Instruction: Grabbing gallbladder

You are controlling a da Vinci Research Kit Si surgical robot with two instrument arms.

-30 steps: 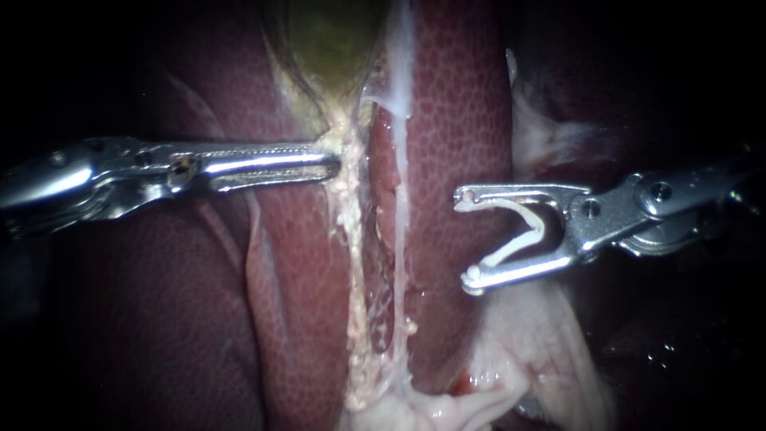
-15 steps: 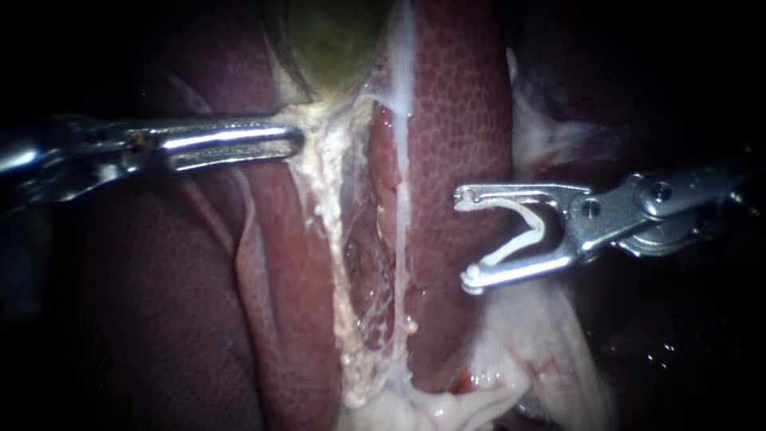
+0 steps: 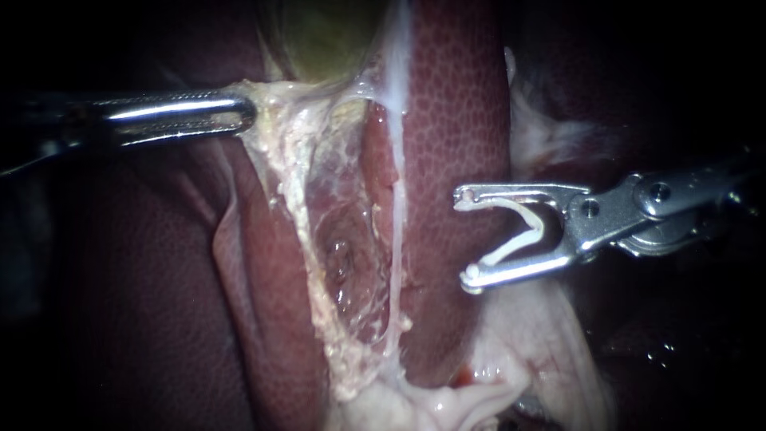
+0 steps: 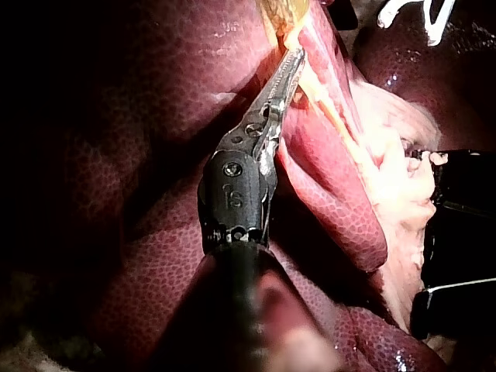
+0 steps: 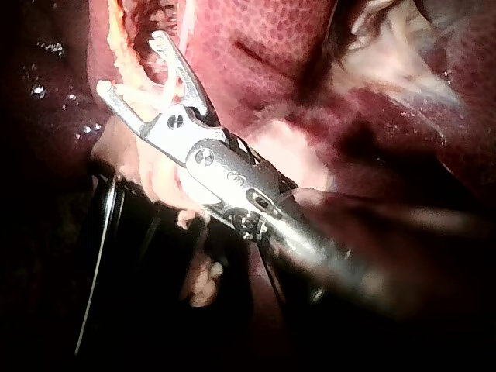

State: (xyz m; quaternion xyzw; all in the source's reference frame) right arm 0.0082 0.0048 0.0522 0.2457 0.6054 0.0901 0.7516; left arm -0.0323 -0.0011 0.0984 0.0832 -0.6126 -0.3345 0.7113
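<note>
Endoscope view: my left instrument (image 3: 242, 113) is clenched on pale tissue (image 3: 279, 120) just below the gallbladder (image 3: 327, 36), so the grab seems made. My right instrument (image 3: 467, 235), farther from the gallbladder, grasps a white clip (image 3: 523, 231). The next move probably needs steady traction.

My left instrument (image 3: 243, 114), from nine o'clock, clamps tissue (image 3: 278, 108); my right instrument (image 3: 467, 235), from three o'clock, holds a clip (image 3: 528, 231), end effector spread.

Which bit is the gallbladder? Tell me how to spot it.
Start with the liver, the big dark-red mottled mass filling the endoscope view. At the view's top middle, just above the pale tissue that the left instrument grips, sits the gallbladder. It is the only smooth olive-green patch; everything around it is red or whitish.
</note>
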